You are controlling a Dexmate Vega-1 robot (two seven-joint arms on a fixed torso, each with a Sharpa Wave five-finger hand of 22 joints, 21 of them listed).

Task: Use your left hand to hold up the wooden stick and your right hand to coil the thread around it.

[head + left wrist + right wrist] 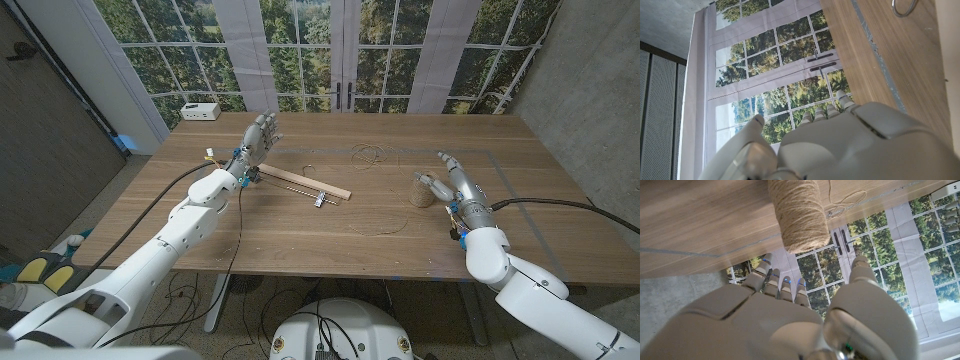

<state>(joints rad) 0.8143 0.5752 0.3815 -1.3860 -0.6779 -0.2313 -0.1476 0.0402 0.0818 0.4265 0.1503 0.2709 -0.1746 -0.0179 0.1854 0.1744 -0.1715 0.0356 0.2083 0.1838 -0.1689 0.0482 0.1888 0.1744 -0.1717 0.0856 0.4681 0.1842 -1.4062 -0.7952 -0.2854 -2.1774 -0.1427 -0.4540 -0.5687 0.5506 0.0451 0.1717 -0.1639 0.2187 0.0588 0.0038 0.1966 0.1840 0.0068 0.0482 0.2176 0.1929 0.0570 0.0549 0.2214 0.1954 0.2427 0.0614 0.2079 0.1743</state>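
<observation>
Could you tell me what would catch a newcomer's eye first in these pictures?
Most likely the two white robot hands raised over the wooden table: the left hand open at the left end of the wooden stick, which lies near the middle, and the right hand open beside the twine spool. Loose thread loops across the table to the left of the spool.

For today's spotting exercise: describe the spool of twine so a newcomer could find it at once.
Start at the wooden table, then go to the robot's right hand on its right side. Just beside its fingers stands the spool of twine, a small upright tan cylinder, unlike the long flat wooden stick near the left hand.
</observation>
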